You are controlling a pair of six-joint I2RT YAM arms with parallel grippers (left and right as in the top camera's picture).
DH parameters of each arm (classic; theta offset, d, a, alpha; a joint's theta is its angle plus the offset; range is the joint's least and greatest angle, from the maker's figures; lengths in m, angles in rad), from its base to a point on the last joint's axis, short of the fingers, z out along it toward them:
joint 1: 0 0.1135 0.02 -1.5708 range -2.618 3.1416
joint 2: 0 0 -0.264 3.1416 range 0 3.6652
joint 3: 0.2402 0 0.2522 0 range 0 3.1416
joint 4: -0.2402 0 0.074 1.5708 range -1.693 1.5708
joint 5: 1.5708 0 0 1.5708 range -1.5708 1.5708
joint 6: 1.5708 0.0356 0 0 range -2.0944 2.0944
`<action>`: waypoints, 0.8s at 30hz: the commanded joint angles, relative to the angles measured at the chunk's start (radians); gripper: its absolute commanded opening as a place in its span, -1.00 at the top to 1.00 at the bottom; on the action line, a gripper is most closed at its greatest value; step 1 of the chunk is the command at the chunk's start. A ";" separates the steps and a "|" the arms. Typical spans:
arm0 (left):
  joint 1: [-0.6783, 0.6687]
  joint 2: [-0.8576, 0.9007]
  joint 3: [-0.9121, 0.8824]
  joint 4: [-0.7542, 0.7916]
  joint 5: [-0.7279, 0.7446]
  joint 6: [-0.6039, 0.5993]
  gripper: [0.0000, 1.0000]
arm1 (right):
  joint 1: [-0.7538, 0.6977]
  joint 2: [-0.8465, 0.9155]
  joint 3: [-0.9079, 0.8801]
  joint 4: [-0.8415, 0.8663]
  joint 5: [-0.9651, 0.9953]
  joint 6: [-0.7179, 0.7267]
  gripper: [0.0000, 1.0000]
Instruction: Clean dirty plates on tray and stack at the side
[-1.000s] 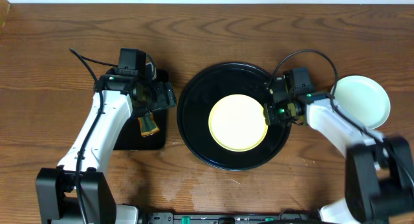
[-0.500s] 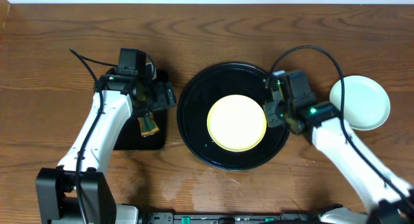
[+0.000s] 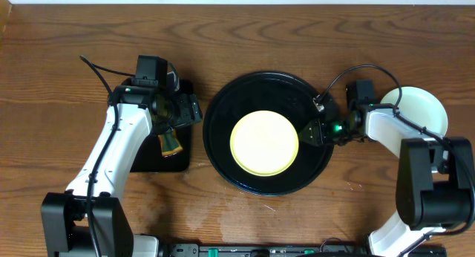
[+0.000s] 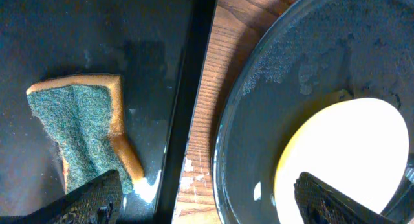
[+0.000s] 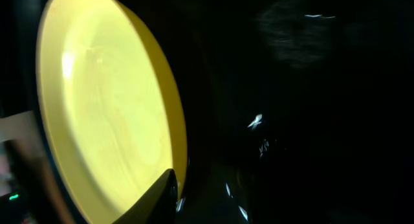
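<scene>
The pale yellow plate [image 3: 264,142] lies flat in the round black tray [image 3: 223,108]. It also shows in the left wrist view [image 4: 349,153] and the right wrist view [image 5: 110,114]. My right gripper [image 3: 306,132] is at the plate's right rim. One of its fingers [image 5: 162,195] lies over the rim and the other is lost in the dark. A pale mint-blue plate [image 3: 419,116] sits on the table to the right of the tray; I cannot tell whether a second plate lies under it. My left gripper [image 4: 207,208] is open and empty, hovering over the gap between the two trays.
A smaller rectangular black tray [image 3: 145,157] lies left of the round tray, holding a green and orange sponge [image 4: 84,136], which also shows in the overhead view [image 3: 170,142]. A strip of wet wood [image 4: 204,120] separates the two trays.
The yellow plate has slid a little to the left in the tray. My right arm has swung round and now points left at the plate's rim. The left arm has not moved.
</scene>
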 commanded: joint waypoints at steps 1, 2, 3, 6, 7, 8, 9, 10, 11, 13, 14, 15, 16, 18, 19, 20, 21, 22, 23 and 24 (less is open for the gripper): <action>-0.002 0.000 0.014 -0.003 0.012 0.003 -0.72 | 0.021 0.064 0.004 0.031 -0.098 -0.036 0.43; -0.002 0.000 0.014 -0.003 0.012 0.003 -0.72 | 0.024 0.068 0.004 0.036 -0.098 -0.034 0.44; -0.002 0.000 0.014 -0.003 0.012 0.003 -0.72 | 0.025 0.069 0.005 0.039 -0.097 -0.034 0.44; -0.002 0.000 0.014 -0.003 0.012 0.003 -0.72 | 0.017 0.054 0.005 0.039 -0.097 0.015 0.46; -0.002 0.000 0.014 -0.003 0.012 0.003 -0.72 | 0.013 0.043 0.005 0.037 -0.097 0.014 0.45; -0.002 0.000 0.014 -0.003 0.012 0.003 -0.72 | 0.011 0.030 0.005 0.033 -0.097 0.014 0.45; -0.002 0.000 0.014 -0.003 0.012 0.003 -0.72 | 0.010 0.010 0.005 0.026 -0.097 0.014 0.44; -0.002 0.000 0.014 -0.003 0.012 0.003 -0.72 | 0.010 -0.006 0.005 0.021 -0.095 0.014 0.43; -0.002 0.000 0.014 -0.003 0.012 0.003 -0.72 | 0.010 -0.019 0.005 0.016 -0.088 0.014 0.42; -0.002 0.000 0.014 -0.003 0.012 0.003 -0.72 | 0.011 -0.052 0.005 0.006 -0.055 0.014 0.41; -0.002 0.000 0.014 -0.003 0.012 0.003 -0.72 | 0.011 -0.068 0.005 0.003 -0.029 0.014 0.39; -0.002 0.000 0.014 -0.003 0.012 0.003 -0.72 | 0.012 -0.074 0.005 0.002 -0.016 0.014 0.38; -0.002 0.000 0.014 -0.003 0.012 0.003 -0.72 | 0.014 -0.077 0.005 0.002 -0.008 0.007 0.38; -0.002 0.000 0.014 -0.003 0.012 0.003 -0.72 | 0.023 -0.074 0.005 0.002 -0.006 0.001 0.35; -0.002 0.000 0.014 -0.003 0.012 0.003 -0.72 | 0.029 -0.068 0.005 0.003 -0.003 -0.007 0.34; -0.002 0.000 0.014 -0.003 0.012 0.003 -0.72 | 0.038 -0.062 0.005 0.004 0.004 -0.015 0.33; -0.002 0.000 0.014 -0.003 0.012 0.003 -0.72 | 0.046 -0.054 0.005 0.008 0.019 -0.016 0.32; -0.002 0.000 0.014 -0.003 0.012 0.003 -0.72 | 0.056 -0.045 0.005 0.010 0.032 -0.016 0.31; -0.002 0.000 0.014 -0.003 0.012 0.003 -0.72 | 0.069 -0.033 0.005 0.015 0.038 -0.016 0.32; -0.002 0.000 0.014 -0.003 0.012 0.003 -0.72 | 0.083 -0.019 0.005 0.020 0.037 -0.016 0.32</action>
